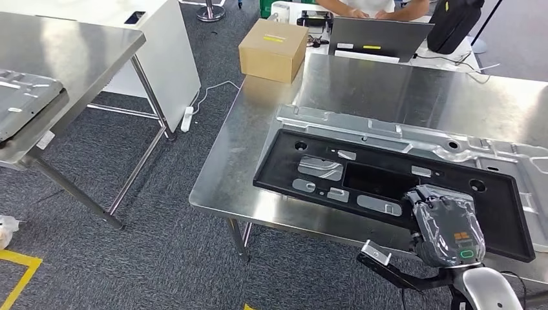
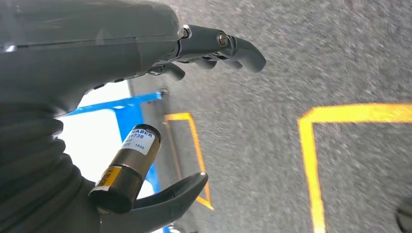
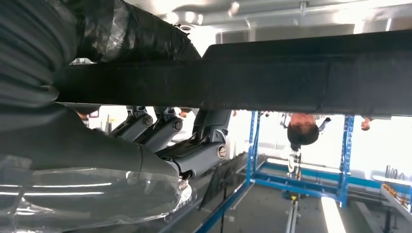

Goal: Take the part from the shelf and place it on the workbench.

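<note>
At the workbench (image 1: 258, 116) edge, my right hand (image 1: 446, 223) grips the black part (image 1: 388, 184), held up above a silver panel (image 1: 400, 132); left hand (image 2: 145, 48) hangs open above floor; I'd lower level, then let go once fully seated.

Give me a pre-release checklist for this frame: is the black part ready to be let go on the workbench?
1. Black part over the workbench: ok, it is held above the silver panel.
2. Right hand grips the part's near edge: ok.
3. Part fully supported: not ok, it is still held in the air.
4. Fingers free to withdraw: cannot tell.
5. Left hand out of the way: ok, over the floor, holding nothing.
6. Cardboard box apart from part: ok.
</note>
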Robot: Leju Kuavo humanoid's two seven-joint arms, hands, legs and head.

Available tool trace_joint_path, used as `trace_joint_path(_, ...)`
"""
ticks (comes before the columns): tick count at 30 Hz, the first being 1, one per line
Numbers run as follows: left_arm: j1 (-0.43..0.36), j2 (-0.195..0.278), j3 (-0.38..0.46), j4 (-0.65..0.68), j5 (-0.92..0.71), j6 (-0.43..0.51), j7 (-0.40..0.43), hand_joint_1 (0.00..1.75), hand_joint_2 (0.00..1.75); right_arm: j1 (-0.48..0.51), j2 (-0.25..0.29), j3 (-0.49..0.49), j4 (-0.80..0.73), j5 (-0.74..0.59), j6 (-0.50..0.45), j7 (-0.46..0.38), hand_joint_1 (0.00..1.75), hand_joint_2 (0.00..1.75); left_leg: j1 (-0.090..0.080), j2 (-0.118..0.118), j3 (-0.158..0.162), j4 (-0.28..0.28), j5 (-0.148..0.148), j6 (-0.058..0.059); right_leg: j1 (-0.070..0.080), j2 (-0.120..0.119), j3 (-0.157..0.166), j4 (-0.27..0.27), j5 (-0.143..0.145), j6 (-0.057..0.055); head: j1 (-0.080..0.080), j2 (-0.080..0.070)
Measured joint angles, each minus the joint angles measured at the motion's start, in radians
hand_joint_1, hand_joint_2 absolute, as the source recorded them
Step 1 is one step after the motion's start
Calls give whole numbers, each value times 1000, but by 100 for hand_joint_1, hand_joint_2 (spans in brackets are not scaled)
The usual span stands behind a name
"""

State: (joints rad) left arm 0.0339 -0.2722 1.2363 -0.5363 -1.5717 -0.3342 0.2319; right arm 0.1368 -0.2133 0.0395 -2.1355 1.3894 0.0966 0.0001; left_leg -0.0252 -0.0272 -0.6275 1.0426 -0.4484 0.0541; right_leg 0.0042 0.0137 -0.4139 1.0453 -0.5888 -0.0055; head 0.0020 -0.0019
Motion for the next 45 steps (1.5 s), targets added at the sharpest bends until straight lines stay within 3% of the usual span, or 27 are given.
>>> trace_joint_path(1,-1,-1,1,-1,0,0,0,0,175,0,1,-5,0,-1,0,0,175,175,4,2,20,-12,4,4,1,-1,-2,26,8,5,1,0)
trace_joint_path(3,-5,-2,1,-2,0,-1,0,0,175,-1,2,-13,0,-2,1,0,175,175,9,5,55,-26,4,10,-2,-5,-48,110,-9,16,4,0)
trace_joint_path(5,-9,-3,1,-4,0,-2,-1,0,175,0,3,-17,2,-3,2,0,175,175,10,6,75,-31,-8,11,-9,-7,-126,202,-64,27,6,0)
trace_joint_path(7,-7,-4,2,-4,0,-5,-1,0,175,5,4,-25,6,-7,5,0,175,175,13,4,96,-32,-26,7,-17,-8,-183,219,-106,36,6,0)
trace_joint_path(8,-6,-4,2,-4,0,-7,-1,0,175,6,5,-31,10,-10,7,0,175,175,16,4,109,-32,-36,4,-21,-9,-195,193,-98,40,6,0)
trace_joint_path(9,-4,-5,2,-5,0,-8,-1,0,175,8,5,-40,13,-15,9,0,175,175,19,3,121,-32,-47,0,-25,-9,-197,146,-58,44,7,0)
trace_joint_path(10,-3,-5,2,-5,0,-10,0,0,175,11,6,-51,17,-20,11,-1,175,175,21,3,133,-30,-58,-5,-29,-12,-195,94,6,47,7,0)
trace_joint_path(12,-2,-5,3,-8,0,-11,0,0,175,14,8,-72,25,-31,18,-2,175,175,20,2,147,-28,-82,-18,-29,-18,-189,25,95,40,8,0)
trace_joint_path(13,-3,-5,3,-11,0,-11,0,0,175,16,10,-85,28,-37,23,-3,175,175,19,1,154,-23,-88,-25,-29,-19,-187,14,113,32,8,0)
trace_joint_path(15,-7,-5,3,-14,2,-11,-1,0,175,18,13,-115,35,-49,32,-5,175,175,19,3,159,-12,-90,-38,-28,-16,-177,12,115,14,7,0)
trace_joint_path(17,-13,-5,4,-16,10,-12,-4,0,175,17,17,-152,46,-60,39,-6,175,175,21,9,133,45,-95,-48,-29,-17,-166,7,116,1,7,0)
trace_joint_path(21,-19,-6,23,-16,34,-20,-11,0,175,16,24,-217,90,-77,46,-14,175,175,24,18,-14,258,-189,-56,-26,-18,-156,-1,105,-12,6,0)
trace_joint_path(22,-18,-6,27,-16,35,-21,-11,0,175,17,25,-226,100,-79,46,-17,175,175,23,19,-34,266,-187,-53,-24,-17,-152,-1,100,-13,6,0)
trace_joint_path(23,-17,-6,31,-16,37,-22,-12,0,175,17,26,-233,108,-79,46,-19,175,175,22,19,-36,238,-159,-48,-21,-16,-145,-1,95,-13,6,0)
trace_joint_path(25,-15,-5,35,-17,39,-23,-17,0,175,17,29,-242,120,-80,46,-21,175,175,16,21,-4,109,-61,-28,-16,-15,-131,-2,84,-13,7,0)
trace_joint_path(26,-15,-5,37,-18,39,-24,-22,0,175,17,31,-246,125,-80,46,-21,175,175,11,22,11,54,-34,-17,-14,-16,-125,-3,79,-12,7,0)
trace_joint_path(28,-16,-4,43,-20,40,-26,-34,0,175,17,35,-254,136,-82,48,-22,87,87,3,23,27,-2,-15,-6,-13,-17,-121,-3,71,-5,7,0)
trace_joint_path(30,-16,-5,50,-21,37,-31,-40,0,175,17,39,-268,148,-86,52,-25,0,0,4,21,33,-11,-3,-26,-11,-18,-118,-4,66,-4,7,0)
trace_joint_path(32,-16,-7,56,-21,28,-39,-33,0,175,13,44,-285,166,-89,57,-30,0,0,5,20,35,-14,4,-36,-10,-19,-113,-7,64,-5,8,0)
trace_joint_path(34,-19,-7,60,-21,16,-39,-21,0,87,5,52,-302,192,-88,61,-34,0,0,4,20,37,-14,2,-25,-11,-19,-109,-13,62,-1,7,0)
trace_joint_path(36,-23,-7,66,-21,9,-31,-12,0,0,-4,61,-320,221,-83,64,-34,0,0,5,20,39,-15,-1,-24,-11,-19,-105,-17,61,1,7,0)
trace_joint_path(45,-34,-7,87,-21,10,-20,-6,0,0,-29,89,-359,306,-67,76,-42,0,0,5,20,46,-15,-8,-16,-10,-19,-92,-28,59,7,7,0)
